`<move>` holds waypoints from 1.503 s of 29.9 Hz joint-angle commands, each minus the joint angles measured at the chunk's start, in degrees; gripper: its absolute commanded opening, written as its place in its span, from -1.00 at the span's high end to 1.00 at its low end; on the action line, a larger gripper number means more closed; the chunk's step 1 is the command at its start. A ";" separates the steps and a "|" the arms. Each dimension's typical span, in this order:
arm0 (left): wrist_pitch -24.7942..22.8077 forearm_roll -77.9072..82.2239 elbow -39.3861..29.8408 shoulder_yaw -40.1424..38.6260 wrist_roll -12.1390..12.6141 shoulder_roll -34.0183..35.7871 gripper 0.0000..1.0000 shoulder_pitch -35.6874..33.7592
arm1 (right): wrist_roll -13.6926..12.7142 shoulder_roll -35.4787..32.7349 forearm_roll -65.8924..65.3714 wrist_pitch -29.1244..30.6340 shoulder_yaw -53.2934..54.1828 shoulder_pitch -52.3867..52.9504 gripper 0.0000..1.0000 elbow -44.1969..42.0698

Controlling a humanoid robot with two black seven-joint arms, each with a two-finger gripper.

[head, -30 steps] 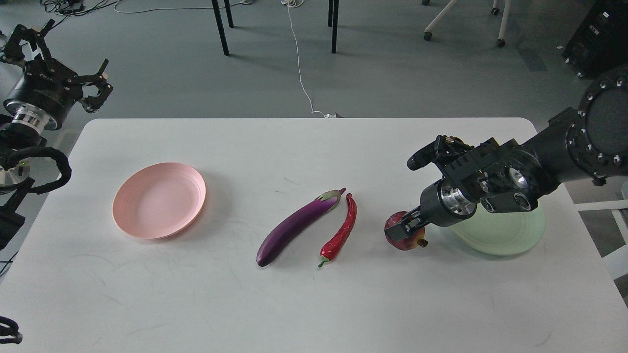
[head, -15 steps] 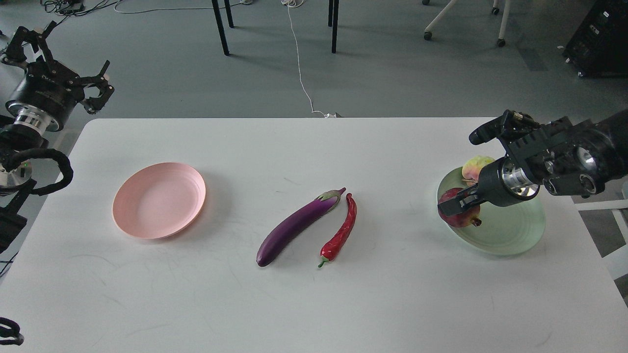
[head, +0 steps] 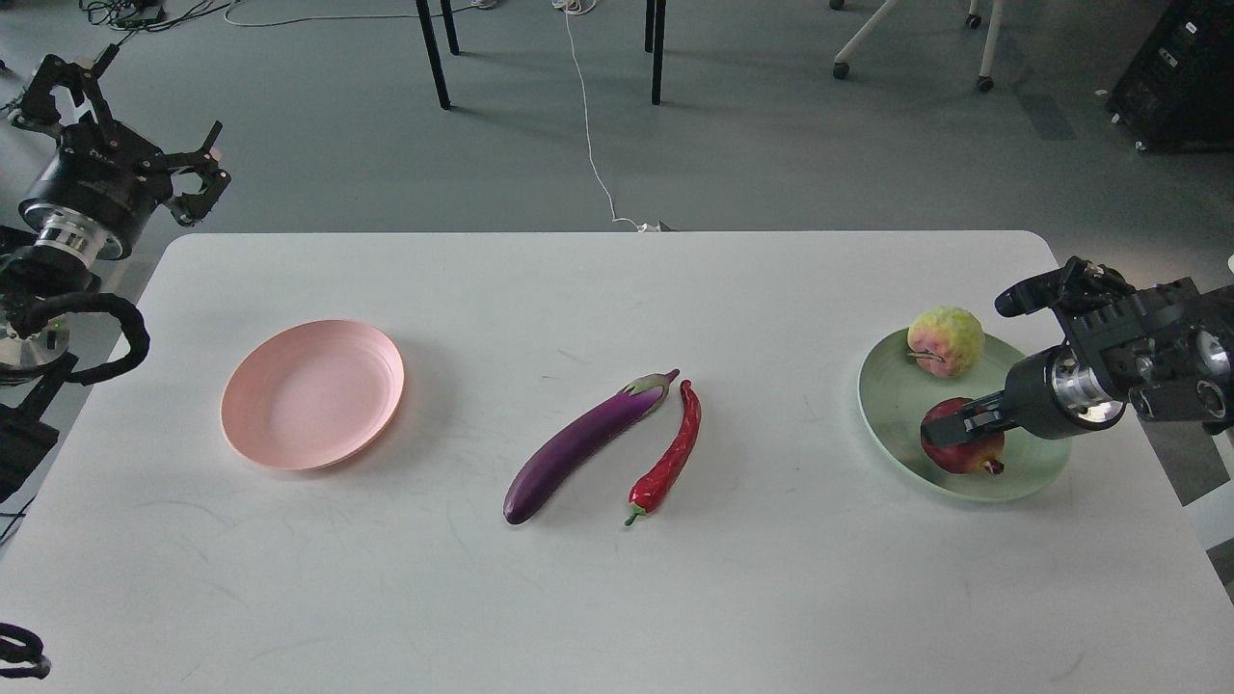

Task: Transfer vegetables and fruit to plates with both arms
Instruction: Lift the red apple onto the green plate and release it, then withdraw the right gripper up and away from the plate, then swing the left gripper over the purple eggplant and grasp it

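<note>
Carried over from the table, the pomegranate (head: 961, 451) now sits on the green plate (head: 892, 405) beside the yellow-green fruit (head: 946, 340), right gripper (head: 956, 424) letting go of it; left gripper (head: 145, 116) hangs spread off-table.

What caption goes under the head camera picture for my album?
Right gripper sets a dark red pomegranate beside a bumpy yellow-green fruit on the mint green plate.

Soft, even light falls from above, and the white tabletop (head: 598, 598) looks bright with no hard glare. Shadows under the things are faint. The picture is sharp, perhaps slightly bent at the edges.
</note>
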 commanded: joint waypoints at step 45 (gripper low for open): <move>1.64 85.74 -45.28 15.63 0.36 5.80 -0.96 -6.00 | 0.00 -7.51 36.80 21.14 114.22 -37.36 -0.97 -37.88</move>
